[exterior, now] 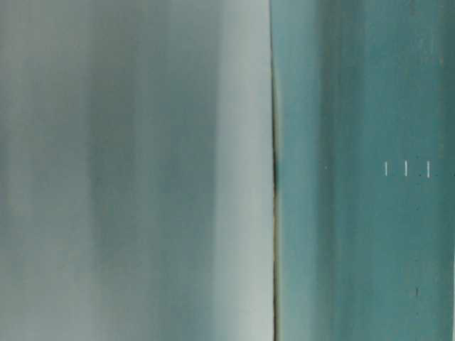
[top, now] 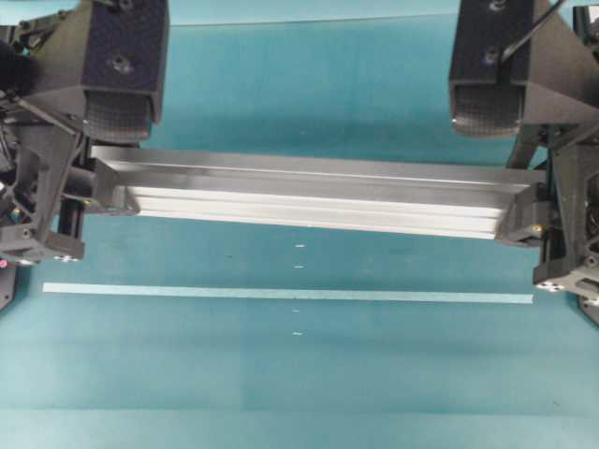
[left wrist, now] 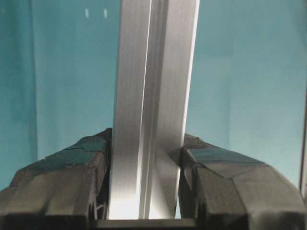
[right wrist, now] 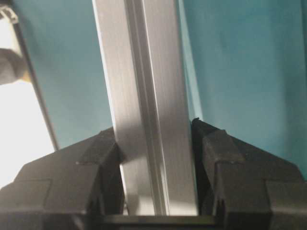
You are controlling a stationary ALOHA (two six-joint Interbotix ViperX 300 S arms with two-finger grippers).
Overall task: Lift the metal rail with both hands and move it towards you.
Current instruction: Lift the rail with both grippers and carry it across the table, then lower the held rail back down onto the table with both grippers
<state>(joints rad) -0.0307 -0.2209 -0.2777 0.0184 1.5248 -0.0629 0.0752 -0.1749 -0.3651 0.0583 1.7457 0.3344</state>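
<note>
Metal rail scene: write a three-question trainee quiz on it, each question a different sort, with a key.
1. True or false: the metal rail is gripped at both ends, by the left claw and the right claw.
2. In the overhead view, where does the pale tape strip lie relative to the rail? A) below it in the picture, apart from it; B) directly under it, touching; C) above it in the picture.
3. Fill in: in the left wrist view the rail runs away from the camera between the two black ____ of the claw.

Key:
1. True
2. A
3. fingers
</note>
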